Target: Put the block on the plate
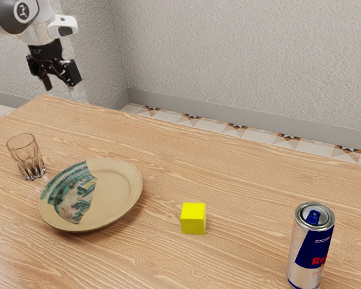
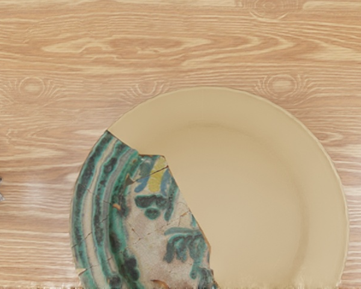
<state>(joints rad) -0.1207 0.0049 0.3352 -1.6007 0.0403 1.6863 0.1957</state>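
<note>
Your pincer [image 1: 61, 85] is spread, fingers apart with nothing between them, raised higher than the plate [image 1: 117, 188], which you see from above in the wrist view, its patterned part green, white and yellow, the remainder plain tan. You have a clear ribbed glass [image 1: 25, 158] upright near the plate, on its side toward the exterior view's left. The yellow block [image 1: 193, 219] lies on the wooden table [image 1: 168, 165], off the plate toward the exterior view's right, and the upright can [image 1: 311, 250] stands farther from the plate that same way.
</note>
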